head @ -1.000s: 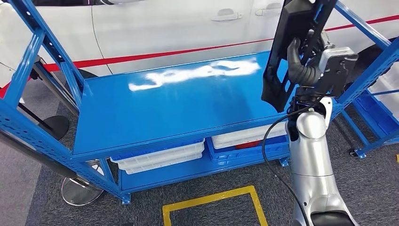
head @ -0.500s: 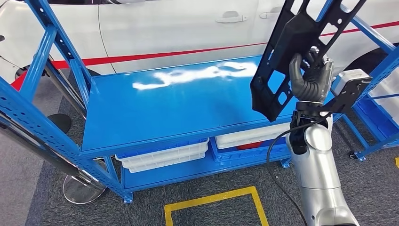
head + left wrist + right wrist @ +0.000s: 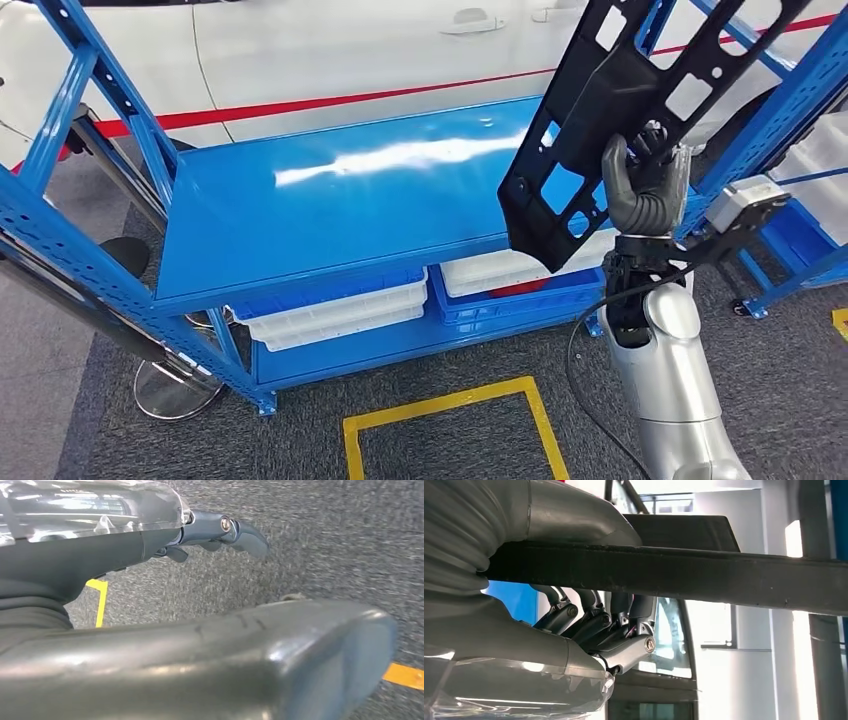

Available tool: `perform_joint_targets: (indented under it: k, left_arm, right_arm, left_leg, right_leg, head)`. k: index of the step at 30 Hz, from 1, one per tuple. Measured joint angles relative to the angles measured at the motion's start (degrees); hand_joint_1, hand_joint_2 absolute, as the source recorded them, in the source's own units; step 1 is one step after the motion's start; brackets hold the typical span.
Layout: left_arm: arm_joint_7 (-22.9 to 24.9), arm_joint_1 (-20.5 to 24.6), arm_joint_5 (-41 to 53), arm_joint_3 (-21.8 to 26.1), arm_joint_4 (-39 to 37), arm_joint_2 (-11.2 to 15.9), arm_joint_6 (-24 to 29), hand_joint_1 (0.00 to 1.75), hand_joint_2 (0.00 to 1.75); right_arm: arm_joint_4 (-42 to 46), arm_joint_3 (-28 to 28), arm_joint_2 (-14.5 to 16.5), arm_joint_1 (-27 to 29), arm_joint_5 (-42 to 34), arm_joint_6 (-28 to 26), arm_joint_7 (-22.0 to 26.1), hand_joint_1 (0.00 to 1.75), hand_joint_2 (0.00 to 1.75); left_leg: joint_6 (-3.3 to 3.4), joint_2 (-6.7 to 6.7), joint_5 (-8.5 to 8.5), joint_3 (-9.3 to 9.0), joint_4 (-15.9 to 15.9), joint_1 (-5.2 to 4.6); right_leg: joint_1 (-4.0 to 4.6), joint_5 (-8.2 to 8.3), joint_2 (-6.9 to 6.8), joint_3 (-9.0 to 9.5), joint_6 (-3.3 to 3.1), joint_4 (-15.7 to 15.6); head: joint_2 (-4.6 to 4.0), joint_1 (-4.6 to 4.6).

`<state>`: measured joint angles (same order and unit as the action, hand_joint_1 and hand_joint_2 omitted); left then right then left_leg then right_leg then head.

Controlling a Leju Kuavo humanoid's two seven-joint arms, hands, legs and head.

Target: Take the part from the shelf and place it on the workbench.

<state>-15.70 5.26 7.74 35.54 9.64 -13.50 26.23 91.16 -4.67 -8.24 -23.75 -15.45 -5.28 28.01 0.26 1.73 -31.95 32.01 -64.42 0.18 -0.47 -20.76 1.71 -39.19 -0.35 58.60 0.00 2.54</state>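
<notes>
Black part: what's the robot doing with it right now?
Right robot hand grips black part, tilted above blue shelf. Left robot hand holds nothing, over carpet. Shelf frame post close beside part.

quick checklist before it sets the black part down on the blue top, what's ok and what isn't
1. Grip: right robot hand holds the black part, fingers wrapped round its edge: ok.
2. Part off the surface: it hangs tilted above the blue shelf top: ok.
3. Landing area: bare blue top beside the part: ok.
4. Frame clearance: the part's upper end overlaps the blue upright; real gap: cannot tell.
5. Left robot hand: open above the carpet: ok.
</notes>
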Motion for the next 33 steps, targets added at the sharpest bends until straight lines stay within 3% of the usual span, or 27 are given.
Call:
perform_joint_targets:
  k: [2,3,5,6,7,8,10,11,12,13,14,16,17,18,20,21,23,25,26,27,28,29,31,33]
  left_arm:
    - [0.1,-0.1,-0.4,0.4,0.0,0.3,0.3,0.00,0.00]
    - [0.3,-0.2,-0.5,0.6,0.0,0.4,0.5,0.00,0.00]
    - [0.8,-0.5,-0.6,0.9,0.0,0.6,0.9,0.00,0.00]
    - [1.1,-0.5,-0.5,1.0,0.0,0.7,1.0,0.00,0.00]
    - [1.3,-0.6,-0.5,1.1,0.0,0.8,1.2,0.00,0.00]
    - [1.5,-0.7,-0.5,1.1,0.0,0.9,1.3,0.00,0.00]
    - [1.7,-0.9,-0.6,1.4,0.0,1.1,1.5,0.00,0.00]
    - [1.7,-1.0,-0.6,1.5,0.0,1.2,1.6,0.00,0.00]
    - [1.7,-1.1,-0.6,1.6,0.0,1.2,1.5,0.00,0.00]
    - [1.7,-1.2,-0.7,1.7,0.0,1.3,1.5,0.00,0.00]
    - [1.6,-1.3,-0.8,1.7,0.0,1.3,1.3,0.00,0.00]
    - [1.3,-1.3,-1.1,1.9,0.1,1.4,1.0,0.00,0.00]
    - [1.2,-1.3,-1.3,2.0,0.1,1.4,0.9,0.00,0.00]
    - [1.1,-1.3,-1.4,2.0,0.1,1.5,0.9,0.00,0.00]
    - [1.0,-1.2,-1.8,2.2,0.1,1.5,1.0,0.00,0.00]
    - [0.9,-1.2,-2.0,2.4,0.1,1.5,1.0,0.00,0.00]
    - [1.0,-1.3,-2.5,2.8,0.1,1.5,1.1,0.00,0.00]
    - [1.0,-1.6,-3.2,3.3,0.2,1.6,0.7,0.00,0.00]
    - [1.1,-1.8,-3.6,3.6,0.2,1.7,0.3,0.00,0.00]
    - [1.2,-1.9,-4.1,3.9,0.2,1.9,-0.3,0.00,0.00]
    - [1.4,-1.9,-4.6,4.2,0.2,2.1,-0.7,0.00,0.00]
    - [1.7,-1.9,-5.1,4.5,0.2,2.4,-1.0,0.00,0.00]
    - [2.4,-1.8,-5.9,5.4,0.4,2.9,-1.1,0.00,0.00]
    - [2.8,-1.8,-6.5,6.1,0.5,3.3,-0.8,0.00,0.00]
  right_arm:
    - [1.8,0.0,0.3,2.3,-0.3,0.0,1.6,1.75,1.75]
    - [2.7,0.1,0.3,3.7,-0.3,-0.1,2.4,1.75,1.75]
    - [4.4,0.6,0.2,6.6,-0.7,-0.2,4.0,1.75,1.75]
    - [5.1,1.2,0.1,8.1,-1.1,-0.1,4.6,1.75,1.75]
    - [5.6,1.9,-0.2,9.3,-1.6,0.0,5.0,1.75,1.75]
    - [6.1,2.7,-0.4,10.5,-2.1,0.2,5.3,1.75,1.75]
    - [6.9,4.3,-0.9,12.8,-2.8,0.6,5.9,1.75,1.75]
    - [7.4,5.2,-1.1,14.3,-2.9,0.9,6.2,1.75,1.75]
    - [7.9,6.0,-1.3,15.9,-3.0,1.2,6.5,1.75,1.75]
    - [8.4,6.9,-1.5,17.6,-2.8,1.6,6.7,1.75,1.75]
    - [9.0,7.7,-1.6,19.2,-2.6,1.9,7.0,1.75,1.75]
    - [10.4,9.2,-1.5,21.5,-1.8,2.4,7.3,1.75,1.75]
    - [11.0,9.9,-1.5,22.3,-1.4,2.5,7.3,1.75,1.75]
    - [11.7,10.6,-1.4,22.9,-1.0,2.4,7.2,1.75,1.75]
    - [12.8,12.3,-1.2,24.5,-0.3,2.2,6.8,1.75,1.75]
    - [13.3,13.2,-1.0,25.3,0.0,2.2,6.5,1.75,1.75]
    - [14.1,14.6,-0.4,26.6,0.6,2.5,6.0,1.75,1.75]
    - [14.6,15.2,0.9,27.4,1.5,3.2,5.7,1.75,1.75]
    - [14.7,15.4,1.7,27.9,2.2,3.5,5.6,1.75,1.75]
    - [14.8,15.4,2.7,28.4,2.9,3.9,5.6,1.75,1.75]
    - [14.8,15.4,3.7,28.8,3.7,4.2,5.5,1.75,1.75]
    - [14.8,15.3,4.8,29.2,4.4,4.6,5.5,1.75,1.75]
    - [14.8,14.6,6.9,29.7,5.8,5.0,5.5,1.75,1.75]
    - [14.8,13.4,8.6,30.3,7.1,5.2,5.5,1.75,1.75]
  left_leg:
    - [0.58,1.21,1.28,-3.48,5.7,-0.37]
    - [0.74,1.34,1.44,-3.75,6.5,-0.60]
    - [1.25,0.32,2.52,-3.53,6.6,-0.73]
    - [1.65,-0.25,3.17,-3.32,6.9,-0.62]
    - [2.10,-0.88,3.90,-2.95,7.1,-0.44]
    - [2.44,-1.58,4.63,-2.38,7.4,-0.25]
    - [2.73,-2.84,5.75,-0.91,7.3,-0.29]
    - [2.67,-3.52,6.26,-0.12,7.3,-0.29]
    - [2.59,-4.21,6.75,0.70,7.2,-0.29]
    - [2.45,-4.88,7.19,1.51,7.1,-0.28]
    - [2.25,-5.54,7.56,2.31,6.8,-0.26]
    - [1.71,-6.79,8.00,3.50,6.2,-0.37]
    - [1.36,-7.40,8.13,3.78,5.9,-0.47]
    - [0.99,-8.01,8.28,3.84,5.7,-0.51]
    - [0.11,-9.20,8.71,3.72,5.7,-0.37]
    - [-0.36,-8.89,8.46,3.84,5.5,-0.17]
    - [-1.04,-6.23,5.43,4.92,2.4,0.09]
    - [-1.22,-3.16,0.23,7.14,-4.8,0.24]
    - [-1.18,-2.53,-1.47,8.00,-8.2,0.24]
    - [-1.07,-2.21,-2.15,8.17,-10.1,0.20]
    - [-0.86,-2.04,-1.66,7.25,-9.7,0.14]
    - [-0.52,-1.72,-0.26,5.18,-6.9,0.02]
    - [0.45,0.48,2.50,-0.33,1.7,-0.21]
    - [0.93,2.34,3.54,-3.42,6.9,-0.42]
  right_leg:
    - [0.10,1.05,0.62,-0.54,0.54,-0.1]
    - [0.06,1.56,0.89,-0.63,0.89,-0.2]
    - [-0.14,2.40,1.45,-0.67,1.64,-0.7]
    - [-0.23,1.80,1.28,-0.94,1.95,-0.4]
    - [-0.31,0.23,0.80,-1.50,2.26,0.7]
    - [-0.43,-2.42,0.09,-2.40,2.57,3.1]
    - [-0.70,-8.08,-0.95,-4.43,3.45,10.4]
    - [-0.88,-9.50,-1.11,-4.94,3.87,13.8]
    - [-1.07,-9.50,-1.23,-4.65,4.24,15.7]
    - [-1.25,-8.50,-1.45,-3.41,4.52,15.8]
    - [-1.40,-7.18,-1.99,-0.99,4.72,13.8]
    - [-1.34,-6.88,-4.54,5.76,4.64,5.9]
    - [-1.12,-7.56,-5.55,8.26,4.10,2.4]
    - [-0.84,-8.37,-6.12,9.63,3.39,0.3]
    - [-0.46,-8.27,-5.18,9.54,1.70,-0.7]
    - [-0.44,-7.83,-4.65,9.30,1.06,-0.9]
    - [-0.55,-6.69,-3.39,8.47,-0.06,-1.2]
    - [-0.41,-5.70,-1.80,7.23,-0.67,-1.1]
    - [-0.25,-5.23,-0.93,6.64,-0.83,-1.1]
    - [-0.06,-4.80,-0.01,6.08,-0.91,-1.1]
    - [0.10,-4.42,0.85,5.62,-0.95,-1.0]
    - [0.26,-4.07,1.71,5.28,-0.94,-1.0]
    - [0.39,-3.49,3.27,4.82,-0.80,-1.0]
    - [0.24,-2.98,4.55,4.54,-0.34,-0.9]
  head:
    - [0.00,0.01]
    - [0.00,0.03]
    - [0.00,0.05]
    - [0.00,0.04]
    - [0.00,0.03]
    - [0.00,0.02]
    - [0.00,0.02]
    - [0.00,0.02]
    - [0.00,0.02]
    - [0.00,0.02]
    - [0.00,0.02]
    - [0.00,0.02]
    - [0.00,0.03]
    - [0.00,0.04]
    - [0.00,0.06]
    - [0.00,0.06]
    - [0.00,0.06]
    - [0.00,0.05]
    - [0.00,0.06]
    - [0.00,0.06]
    - [0.00,0.06]
    - [0.00,0.06]
    - [0.00,0.06]
    - [0.00,0.06]
